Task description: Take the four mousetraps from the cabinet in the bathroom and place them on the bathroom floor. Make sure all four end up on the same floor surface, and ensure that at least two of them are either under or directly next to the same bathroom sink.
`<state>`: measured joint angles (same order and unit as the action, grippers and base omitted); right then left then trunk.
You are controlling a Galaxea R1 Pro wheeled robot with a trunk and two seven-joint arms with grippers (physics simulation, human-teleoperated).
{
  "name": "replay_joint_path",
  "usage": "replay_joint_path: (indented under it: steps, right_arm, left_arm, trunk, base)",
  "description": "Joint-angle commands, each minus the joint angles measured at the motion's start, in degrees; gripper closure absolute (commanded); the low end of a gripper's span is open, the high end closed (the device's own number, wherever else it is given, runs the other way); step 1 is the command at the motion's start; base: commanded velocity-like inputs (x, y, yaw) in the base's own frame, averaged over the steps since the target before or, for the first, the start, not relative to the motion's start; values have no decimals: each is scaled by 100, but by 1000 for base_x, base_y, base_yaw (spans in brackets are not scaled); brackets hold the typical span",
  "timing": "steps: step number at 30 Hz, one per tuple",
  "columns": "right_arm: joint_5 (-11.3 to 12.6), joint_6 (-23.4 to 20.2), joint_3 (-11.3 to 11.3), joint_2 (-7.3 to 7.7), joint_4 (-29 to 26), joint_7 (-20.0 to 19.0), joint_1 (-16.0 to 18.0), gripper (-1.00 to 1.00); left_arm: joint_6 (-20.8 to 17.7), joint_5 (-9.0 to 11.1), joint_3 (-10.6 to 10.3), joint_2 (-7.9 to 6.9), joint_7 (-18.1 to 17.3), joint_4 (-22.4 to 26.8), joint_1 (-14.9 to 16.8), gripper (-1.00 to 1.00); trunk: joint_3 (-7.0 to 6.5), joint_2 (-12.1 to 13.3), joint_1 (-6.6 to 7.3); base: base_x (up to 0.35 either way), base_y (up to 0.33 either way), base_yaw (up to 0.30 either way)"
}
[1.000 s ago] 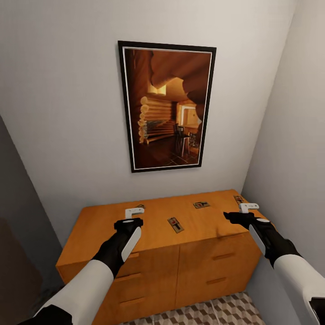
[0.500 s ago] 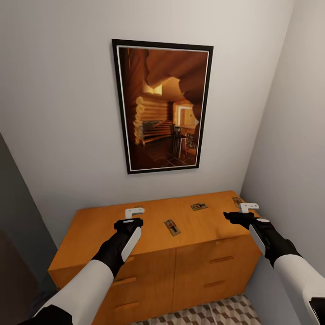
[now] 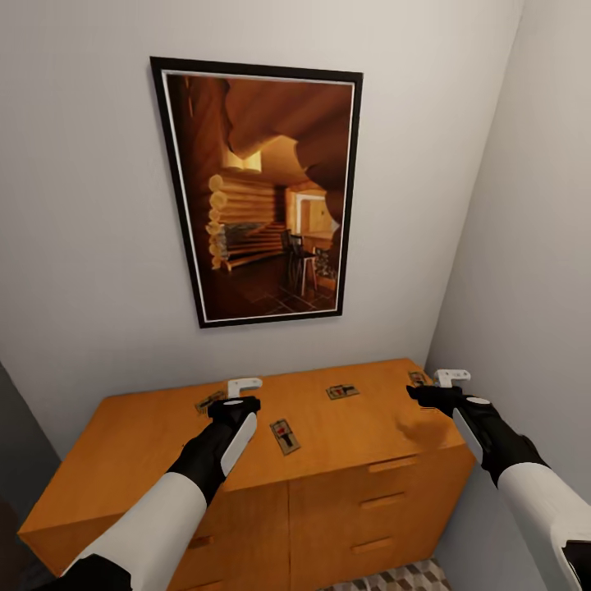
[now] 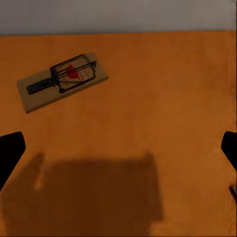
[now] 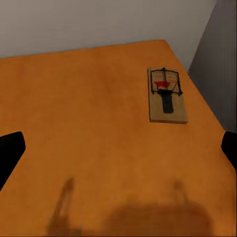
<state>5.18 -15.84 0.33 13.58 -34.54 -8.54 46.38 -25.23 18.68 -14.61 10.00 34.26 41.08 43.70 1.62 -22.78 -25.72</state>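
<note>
A pale wall (image 3: 90, 271) rises behind the cabinet, with a black-framed picture (image 3: 258, 193) of a log-cabin interior hanging on it, high above both claws. A second wall (image 3: 533, 246) closes the corner beyond the right claw.

Below them stands the orange-brown cabinet (image 3: 345, 501), its flat top serving as the worktop (image 3: 139, 443) (bar handles show on its front panels). A sliver of the cube-patterned bathroom floor (image 3: 394, 579) shows at its foot.

The left claw (image 3: 238, 394) hovers over the worktop with its fingers spread apart, holding nothing; in the left wrist view its two dark fingertips (image 4: 10, 150) sit at opposite edges with bare wood between. The right claw (image 3: 443, 386) hovers near the worktop's far corner by the side wall, likewise spread wide and empty, as its wrist view shows.

Four mousetraps lie flat on the worktop. The first mousetrap (image 3: 209, 402) lies just ahead of the left claw and a little to its outer side, shown clearly in the left wrist view (image 4: 61, 80). The second mousetrap (image 3: 285, 435) lies between the two claws, nearer the left one. The third mousetrap (image 3: 341, 391) lies between the claws, closer to the back wall. The fourth mousetrap (image 3: 419, 378) lies just ahead of the right claw, near the worktop's end (image 5: 168, 96), partly hidden by that claw in the head view.
</note>
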Motion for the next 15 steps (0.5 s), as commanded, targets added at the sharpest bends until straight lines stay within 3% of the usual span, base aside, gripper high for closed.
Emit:
replay_joint_path:
  steps: [1, 15]
  right_arm:
    - [53, -33, 3, 4, -9, -7, 3, -100]
    - [54, -33, 8, 4, -9, -8, 3, -100]
  left_arm:
    - [-17, 41, -16, 0, 46, 5, 7, -100]
    - [-17, 47, -8, 0, 39, 5, 7, -100]
  trunk:
    - [14, -14, -6]
    - [14, -14, -6]
  base:
    - [226, -256, 0]
    - [201, -222, 0]
